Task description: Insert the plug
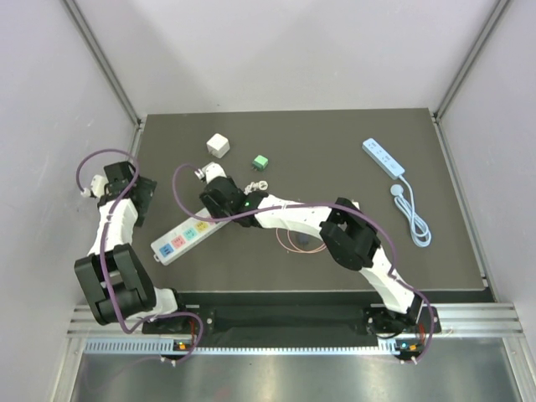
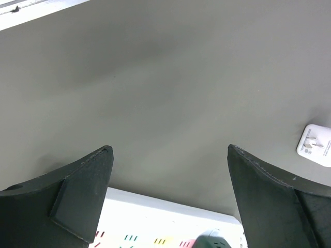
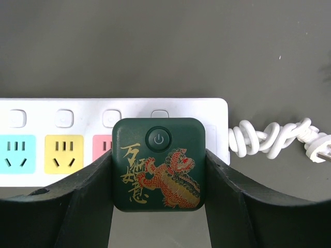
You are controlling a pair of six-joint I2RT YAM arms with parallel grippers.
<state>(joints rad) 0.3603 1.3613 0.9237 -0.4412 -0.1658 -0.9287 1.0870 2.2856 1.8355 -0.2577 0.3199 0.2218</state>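
Note:
My right gripper (image 3: 159,175) is shut on a dark green square plug (image 3: 159,163) with a gold and red dragon print and a power button. The plug sits over the end socket of the white power strip (image 3: 207,109), beside the pink socket; how deep it sits I cannot tell. In the top view the right gripper (image 1: 219,197) covers the far end of the strip (image 1: 186,235). My left gripper (image 2: 169,196) is open and empty, just behind the strip (image 2: 155,214), at the table's left (image 1: 141,199). The plug's top (image 2: 214,238) shows there.
A white cube adapter (image 1: 218,145) (image 2: 315,144) and a small green plug (image 1: 260,161) lie beyond the strip. The strip's coiled white cord (image 3: 274,137) lies at its end. A second white power strip (image 1: 383,157) with its cord (image 1: 414,219) lies at the far right.

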